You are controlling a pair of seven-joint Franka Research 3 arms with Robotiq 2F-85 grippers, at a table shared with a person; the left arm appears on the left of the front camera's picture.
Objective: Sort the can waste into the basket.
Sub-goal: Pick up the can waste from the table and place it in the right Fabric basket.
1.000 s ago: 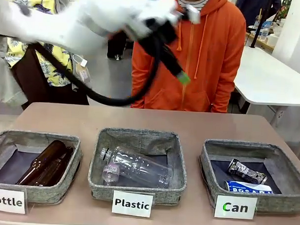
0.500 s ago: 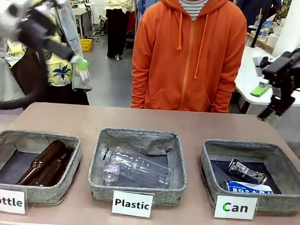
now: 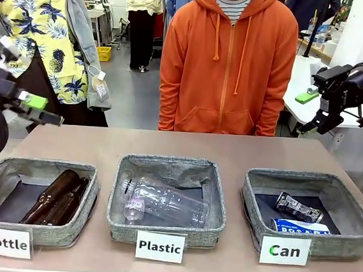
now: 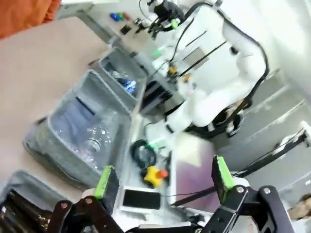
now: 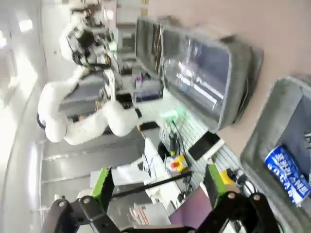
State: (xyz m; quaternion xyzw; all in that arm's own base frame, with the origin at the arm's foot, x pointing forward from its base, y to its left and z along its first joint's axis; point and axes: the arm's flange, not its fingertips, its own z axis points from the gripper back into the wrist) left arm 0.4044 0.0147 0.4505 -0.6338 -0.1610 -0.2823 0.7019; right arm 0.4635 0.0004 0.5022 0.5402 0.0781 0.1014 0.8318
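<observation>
At the far left your left hand hung above the worktop's left edge with its green-padded fingers spread wide and nothing between them. Below it you had three grey woven baskets in a row, each with a white card. The first, marked "Bottle", held what looked like two brown glass bottles lying together. The middle one, marked "Plastic", held clear plastic bottles; two seemed likely, though their overlap made the count uncertain. The basket marked "Can" sat at the right, and both pieces of the can waste already lay inside it: the dark silvery can toward the back and the blue and white can just in front of it, close enough that I could not tell whether they touched. That made two cans, so by my reading the sorting was finished. If you had needed to lift either one, you should have expected it to be very light, thin-walled and creased, probably slick where printed and sharp at the folds; a light pinch across the flattened middle would have suited best. Your right hand was raised at the far right, beyond the basket, fingers likewise apart and empty. One person in an orange hoodie stood across from you.
</observation>
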